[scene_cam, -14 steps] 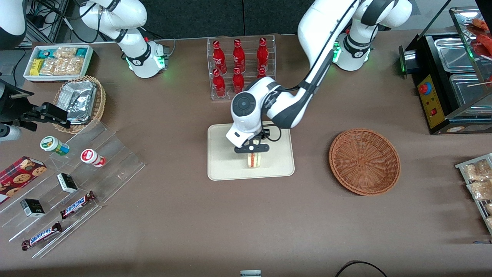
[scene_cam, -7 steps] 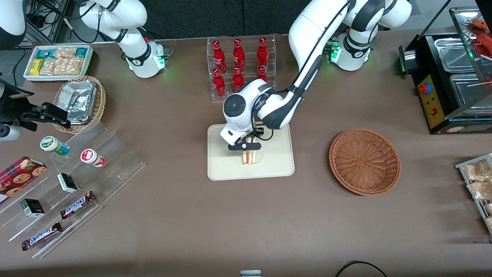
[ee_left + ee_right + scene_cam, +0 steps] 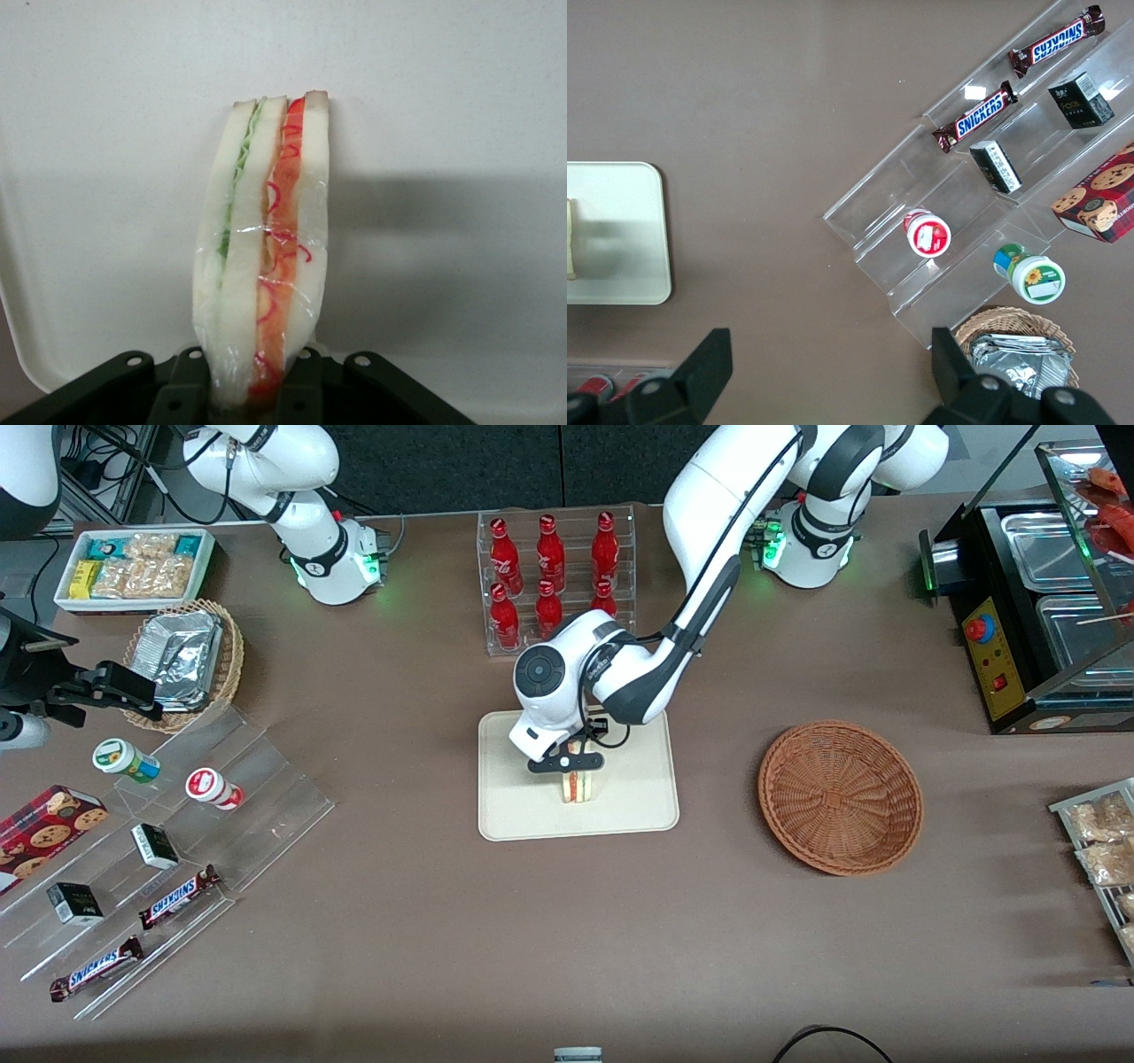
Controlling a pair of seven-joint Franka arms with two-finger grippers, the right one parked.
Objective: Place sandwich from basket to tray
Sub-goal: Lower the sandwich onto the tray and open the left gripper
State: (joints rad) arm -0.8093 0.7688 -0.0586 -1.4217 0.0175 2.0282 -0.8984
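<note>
Table: I see brown cloth (image 3: 549, 921) under everything, with my working arm reaching to the middle
Display steps: I've got a clear acrylic stand (image 3: 159, 841) toward the parked arm's end, carrying two Snickers bars (image 3: 177, 896), small dark boxes (image 3: 155, 845), a cookie box (image 3: 44, 834) and two little tubs (image 3: 213, 788)
Tray: I see the cream tray (image 3: 514, 806) at the centre of the table, nearer the front camera than the bottle rack
Basket: I see the reddish-brown wicker basket (image 3: 840, 797) beside the tray toward the working arm's end, well apart from it, with nothing lying in it
Bottle rack: I count red bottles in a clear rack (image 3: 556, 576), farther from the camera than the tray
Foil basket: I see a lighter tan basket of silver packets (image 3: 186, 657) near the snack bin (image 3: 133, 567)
Gripper: I have the gripper (image 3: 574, 771) low over the tray, fingers (image 3: 306, 381) pinched on the sandwich's two bread faces, so it's grasping the sandwich
Sandwich: I see the sandwich (image 3: 578, 786) standing on edge over the tray's middle, wrapped in clear film in the wrist view (image 3: 261, 257), green filling on one side, red-orange on the other; I can't tell whether its lower edge is touching the tray surface
</note>
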